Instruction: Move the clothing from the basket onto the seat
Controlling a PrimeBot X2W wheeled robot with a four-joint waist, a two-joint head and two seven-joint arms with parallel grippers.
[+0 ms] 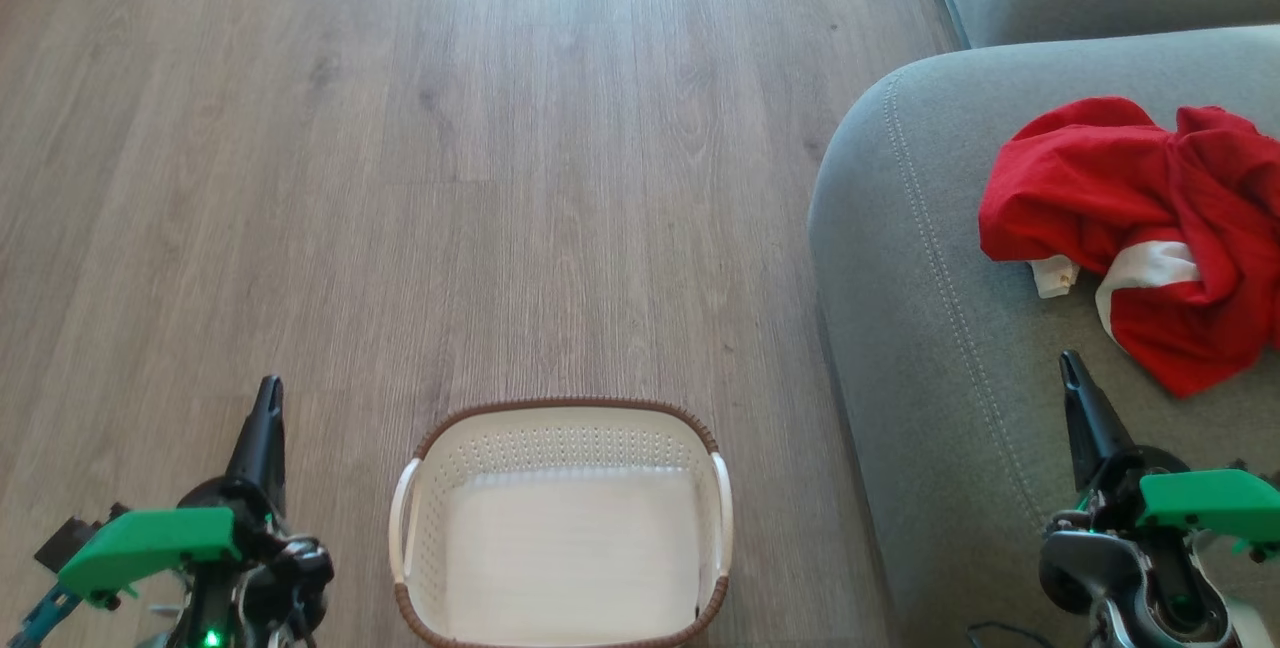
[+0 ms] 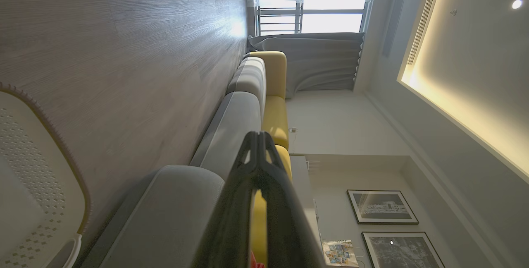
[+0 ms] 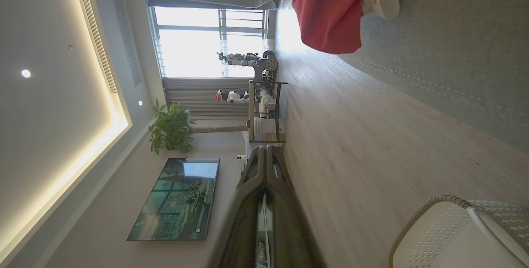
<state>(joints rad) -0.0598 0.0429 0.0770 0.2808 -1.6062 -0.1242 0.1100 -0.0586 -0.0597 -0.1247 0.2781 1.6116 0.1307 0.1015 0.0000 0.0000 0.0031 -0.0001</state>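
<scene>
**Condition.** The left gripper (image 1: 266, 408) has its two fingers pressed together and carries nothing. The right gripper (image 1: 1076, 383) is likewise closed and empty. The basket (image 1: 565, 404) stands on the floor (image 1: 400, 178) between the two hands, nearer the left one; its bottom shows bare, though its nearest part is cut off from the head view. The clothing (image 1: 1120, 188) lies in a crumpled heap on the seat (image 1: 920, 328), just ahead of the right fingertips and slightly to their outer side. The transfer looks complete.

**Hazards from this position.**
1. Snagging. The red fabric is close to the right fingertips. A forward and then inward sweep of that hand would likely catch a fold and drag the heap toward the seat's stitched edge, inboard of the hand, and onto the floor.
2. Basket strike. An inward swing of either hand could tip or shove the light basket.
3. Miscount. Whether the heap holds both garments cannot be told; a piece may be folded under.

**Advice.** Withdraw the right hand straight back.
</scene>
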